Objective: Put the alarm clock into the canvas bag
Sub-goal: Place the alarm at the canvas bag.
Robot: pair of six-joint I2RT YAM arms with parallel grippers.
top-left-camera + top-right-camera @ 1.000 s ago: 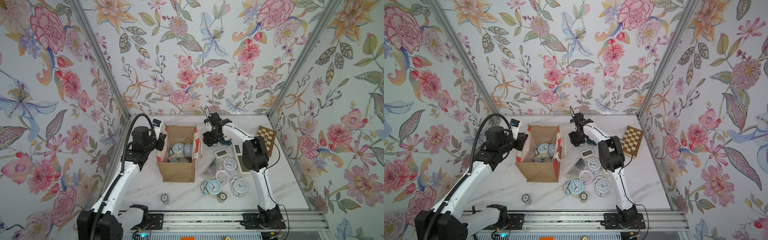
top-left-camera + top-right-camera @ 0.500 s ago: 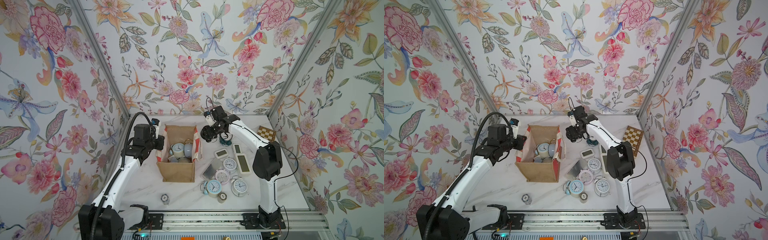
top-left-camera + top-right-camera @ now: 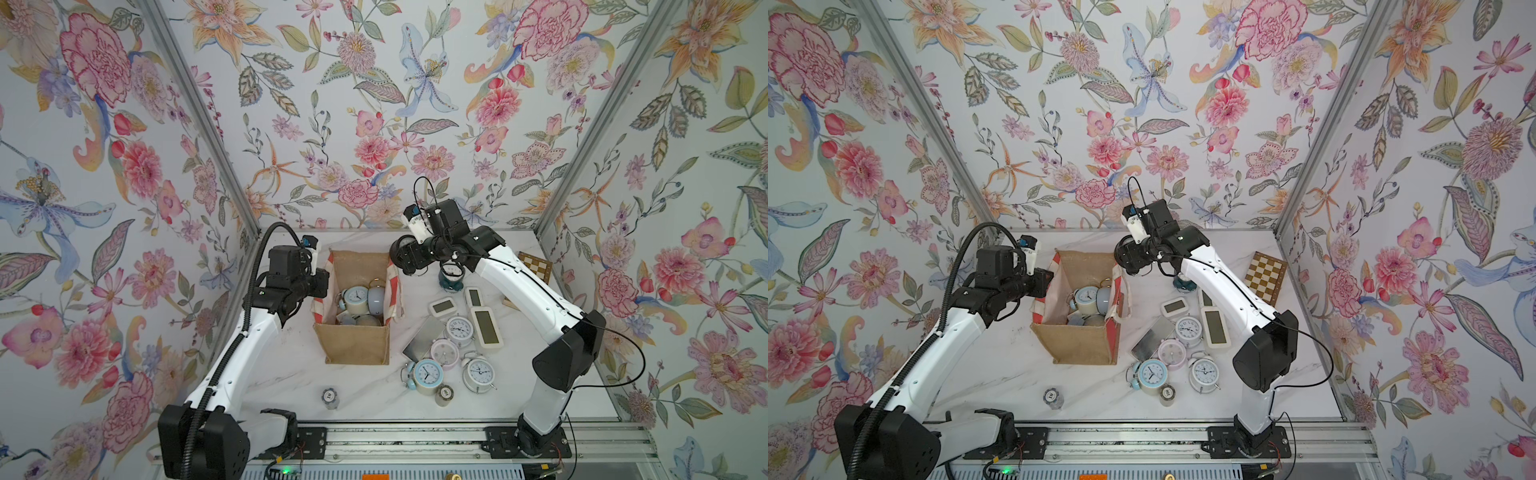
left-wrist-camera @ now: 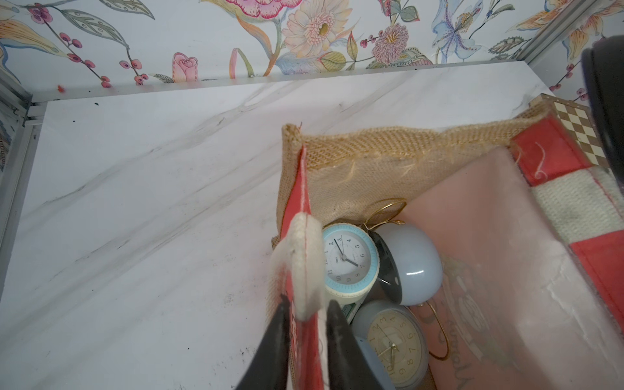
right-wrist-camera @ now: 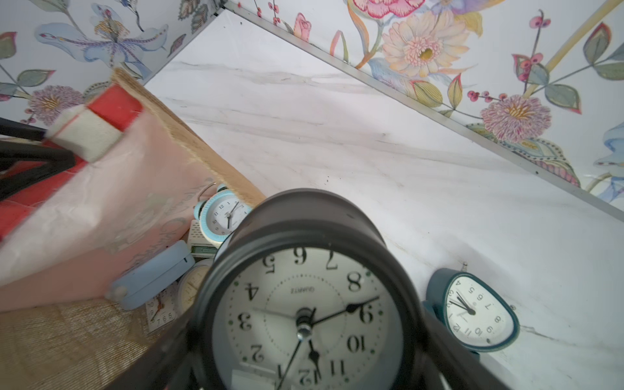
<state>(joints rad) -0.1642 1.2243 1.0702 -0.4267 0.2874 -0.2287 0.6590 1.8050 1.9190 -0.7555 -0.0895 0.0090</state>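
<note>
Right gripper (image 5: 305, 320): clamped on black alarm clock (image 5: 297, 236); clock between its jaws, at upper-right corner of canvas bag (image 3: 357, 345), centre frame | Left gripper (image 4: 307, 304): pinching bag's left rim; other clocks (image 4: 347, 260) lie inside bag

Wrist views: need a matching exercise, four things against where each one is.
Things:
1. black clock
2. teal clock
3. blue-rimmed clock
4. bag's striped rim

Places:
A. inside the canvas bag
B. standing on the table
C. gripped by the right end effector
D. pinched by the left end effector

Pairs: 1-C, 2-B, 3-A, 4-D
</note>
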